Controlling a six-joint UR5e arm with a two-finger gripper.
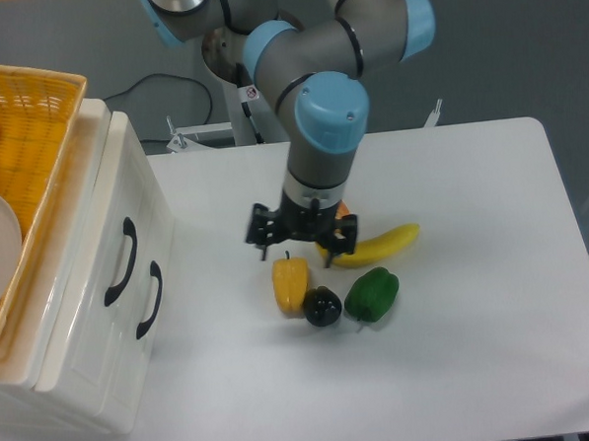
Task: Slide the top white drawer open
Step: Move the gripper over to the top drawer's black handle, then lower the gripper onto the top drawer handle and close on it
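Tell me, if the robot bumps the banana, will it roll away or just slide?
Probably slide or spin rather than roll: the banana is curved and lies flat on its side on the white table. That tabletop looks smooth, so a light push might send it skidding. It looks stiff, so it should keep its shape. The gripper hangs well above it.

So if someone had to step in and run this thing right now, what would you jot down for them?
Gripper: holding nothing, hanging above the table over the food; its jaws are wide open.
Top white drawer: shut, at the left of the table, black handle untouched.
Done: nothing on the drawer yet; the gripper is well to the right of the handle.
Left: bring the gripper to that upper handle, grip it, pull the drawer out.
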